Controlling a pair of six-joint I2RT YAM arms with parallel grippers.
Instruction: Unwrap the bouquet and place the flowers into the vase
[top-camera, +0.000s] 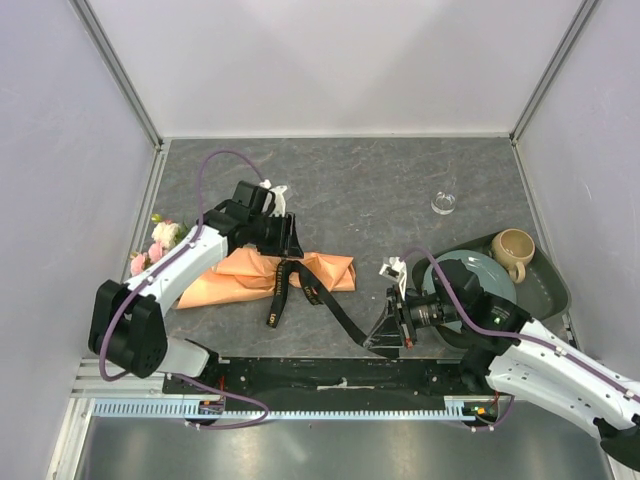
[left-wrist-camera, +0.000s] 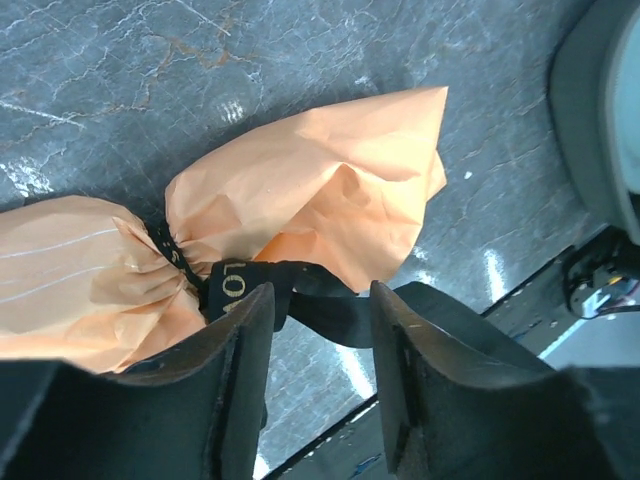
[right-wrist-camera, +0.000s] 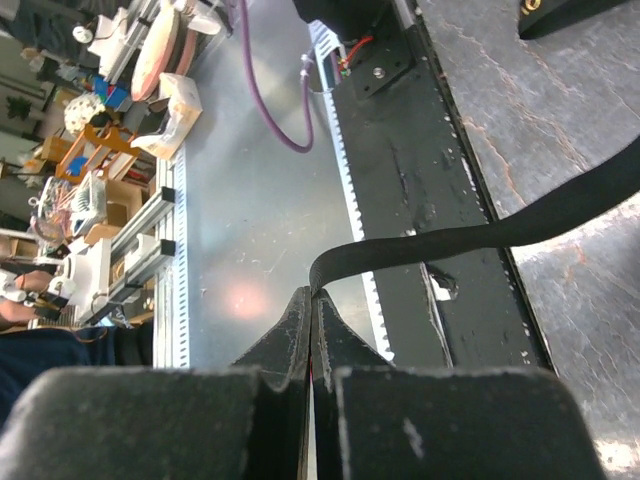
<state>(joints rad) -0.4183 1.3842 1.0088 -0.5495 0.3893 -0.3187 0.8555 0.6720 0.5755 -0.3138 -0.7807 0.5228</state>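
Pink flowers (top-camera: 160, 240) poke from the bouquet (top-camera: 250, 278), which lies near the table (top-camera: 380, 190) left edge. Over the cinched paper, the left gripper (left-wrist-camera: 320, 300) jaws stand apart, straddling the black ribbon (top-camera: 335, 308), nothing pinched. The ribbon runs right to the right gripper (top-camera: 384, 338), clenched on its end at the near edge. The vase (top-camera: 443, 203) stands far right, bare tabletop around it.

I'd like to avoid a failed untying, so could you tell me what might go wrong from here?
The right gripper pinches the black ribbon only at its fingertips; it could slip free.
The ribbon cinches the bouquet while the left gripper hovers open, so pulling may drag the bundle rather than untie it.
The ribbon lies between its jaws; closing could clamp it.
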